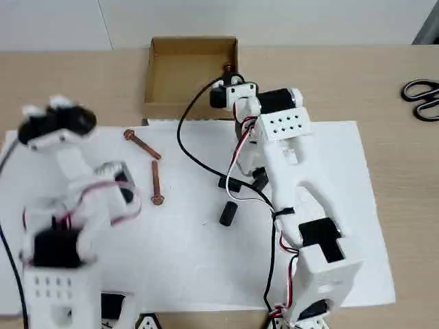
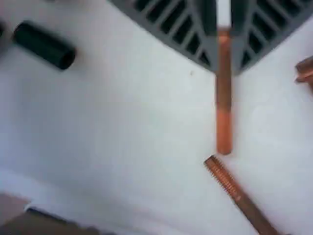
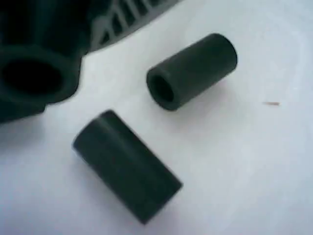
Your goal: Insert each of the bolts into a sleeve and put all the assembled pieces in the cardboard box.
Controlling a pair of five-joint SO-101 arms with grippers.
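Closest to the right wrist camera, a black raised sleeve (image 3: 32, 76) sits in the right claw (image 3: 49, 58) with its bore facing the lens. The claw looks clamped on it. Two more black sleeves lie flat on the white paper (image 1: 171, 260) just left of that claw, apart from each other: the far sleeve (image 3: 193, 68) shows its open end, and the near sleeve (image 3: 127, 166) lies slanted.

The left claw (image 2: 224, 19) hangs low over the left part of the paper. I cannot tell whether it is wide or narrow. In the left wrist view a copper bolt (image 2: 224, 107) runs straight out from behind the claw's tip. In the high view the same bolt lies flat on the paper, pointing far, just right of the left arm. Whether the claw touches it I cannot tell.

A second bolt (image 2: 239, 196) lies slanted, its threaded tip just beside the first bolt's far end, and the rest runs off to the far left. Another copper piece (image 2: 305, 73) shows on the left of the claw.

The cardboard box (image 1: 149, 68) stands open on the far side of the desk (image 1: 384, 62), just beyond the paper, well apart from both bolts. Another copper bolt is inside it. Scissors (image 1: 422, 96) lie at the far right.
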